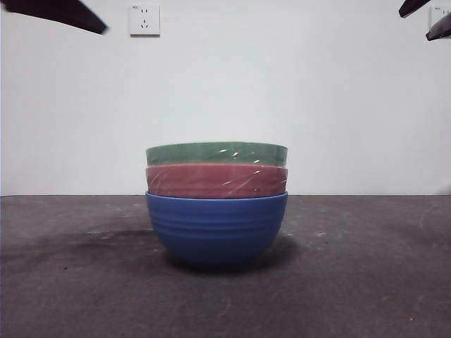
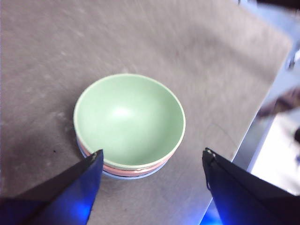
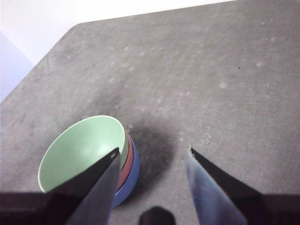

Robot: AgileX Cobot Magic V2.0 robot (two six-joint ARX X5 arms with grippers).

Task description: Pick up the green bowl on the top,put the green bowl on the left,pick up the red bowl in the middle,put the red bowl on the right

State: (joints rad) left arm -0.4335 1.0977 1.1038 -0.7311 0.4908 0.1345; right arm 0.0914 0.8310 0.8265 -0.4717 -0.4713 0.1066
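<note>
Blue bowl sits closest to the front camera, dead centre on the dark table, base of a three-bowl nest. Red bowl is seated inside it, only its rim band showing; green bowl nests on top, likewise showing just a rim band. Stacked like this so the top one has to come off first, nothing lifted yet.

Green bowl: muted sage, pale smooth inside, thin rim, a few white scuff streaks on the outer band. Red bowl: dusty pinkish-red, same scuffs, same diameter.

Left gripper is moving high up to the left of the stack, jaws spread wide and empty, not yet lined up with the green bowl. Right gripper also hangs high, jaws apart, holding nothing, with the stack off beside one jaw. In front view both arms are only dark tips at 10 and 2 o'clock. Wall socket at 11 o'clock.
</note>
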